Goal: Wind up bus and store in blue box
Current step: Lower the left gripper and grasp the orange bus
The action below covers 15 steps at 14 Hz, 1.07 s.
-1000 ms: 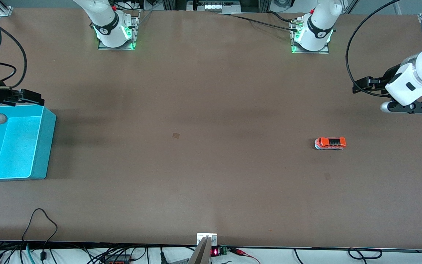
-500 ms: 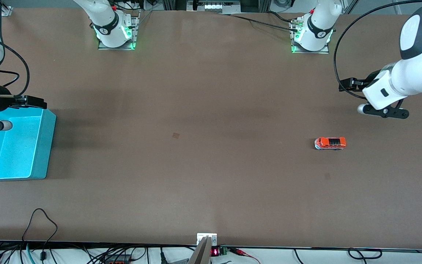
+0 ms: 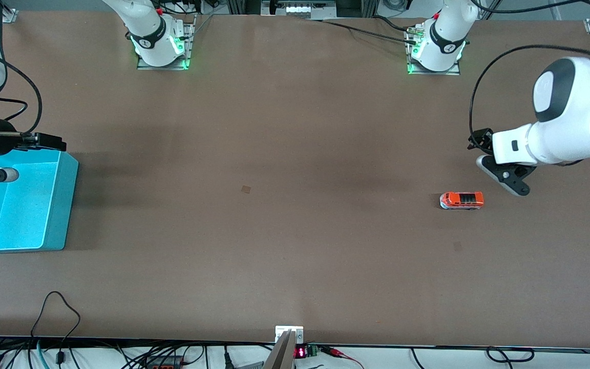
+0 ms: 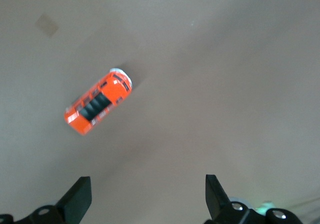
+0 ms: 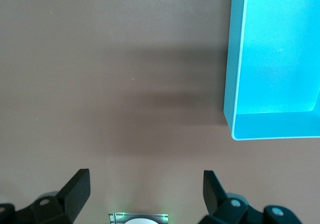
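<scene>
The left pincer [image 4: 147, 196] has come down and inward from the left arm's end of the table over the last second and now hangs over bare table just beside the bus [image 3: 461, 200], on the side toward the robot bases. Its fingers are spread wide with nothing between them. In the left wrist view the bus [image 4: 98, 108] lies ahead of the open fingers and is not yet between them, so the approach is judged incomplete: the pincer must travel on over the toy and line up with its narrow sides before closing.

The bus stands on its wheels, unmoved through the last second, toward the left arm's end of the table and about midway between the edge along the robot bases and the edge nearest the front camera. Winding has not begun.

The blue box [image 3: 21, 205] sits at the right arm's end of the table, well apart from the bus, and appears empty. The right pincer [image 5: 145, 194] hangs by the box's corner that faces the robot bases, fingers wide apart and holding nothing. The right arm has shifted only slightly and now waits.

Open room:
- Around the bus: bare table on every side, no obstacle to a descent from above.
- Between bus and box: bare table apart from a faint square mark [image 3: 246, 189] near the middle.
- At the box: thin, tall walls [image 5: 235, 59]; a carried toy is judged to need height to pass over the rim.
</scene>
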Each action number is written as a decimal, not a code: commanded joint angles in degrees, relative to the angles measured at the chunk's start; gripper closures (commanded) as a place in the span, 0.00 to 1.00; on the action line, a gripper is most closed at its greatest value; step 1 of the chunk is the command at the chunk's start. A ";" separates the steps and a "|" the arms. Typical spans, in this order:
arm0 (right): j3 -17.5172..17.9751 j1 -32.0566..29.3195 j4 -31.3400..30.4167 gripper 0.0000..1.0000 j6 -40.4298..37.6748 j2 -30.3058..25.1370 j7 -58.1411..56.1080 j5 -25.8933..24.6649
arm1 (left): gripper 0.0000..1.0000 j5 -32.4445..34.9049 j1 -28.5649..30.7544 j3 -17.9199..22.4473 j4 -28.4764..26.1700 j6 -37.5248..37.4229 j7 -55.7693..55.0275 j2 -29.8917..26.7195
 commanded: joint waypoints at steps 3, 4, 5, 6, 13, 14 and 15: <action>0.25 -0.06 1.03 0.00 -1.21 0.46 -0.45 -0.06 | 0.00 -0.54 3.04 -0.10 -4.42 16.44 27.67 6.67; 0.25 0.21 1.03 0.00 -1.21 0.38 -0.19 -0.14 | 0.00 -0.54 3.22 -0.10 -5.13 21.00 33.29 8.78; 0.25 0.29 1.03 0.00 -1.13 0.38 0.17 -0.14 | 0.00 -0.54 3.74 -0.10 -5.83 24.53 36.39 10.37; 0.25 0.30 1.03 0.00 -1.13 0.38 0.34 -0.14 | 0.00 -0.54 4.18 -0.10 -5.84 27.00 37.73 11.86; 0.43 0.21 0.86 0.00 -1.21 0.38 -0.27 -0.06 | 0.00 -0.54 4.19 -0.10 -7.24 35.71 46.88 17.68; 0.43 0.21 0.86 0.00 -1.48 0.38 -0.27 -0.06 | 0.00 -0.54 4.19 -0.19 -7.42 35.82 46.97 17.42; 0.43 0.21 0.86 0.00 -1.48 0.38 -0.27 -0.06 | 0.02 -0.54 4.10 -0.19 -7.86 35.82 46.88 17.24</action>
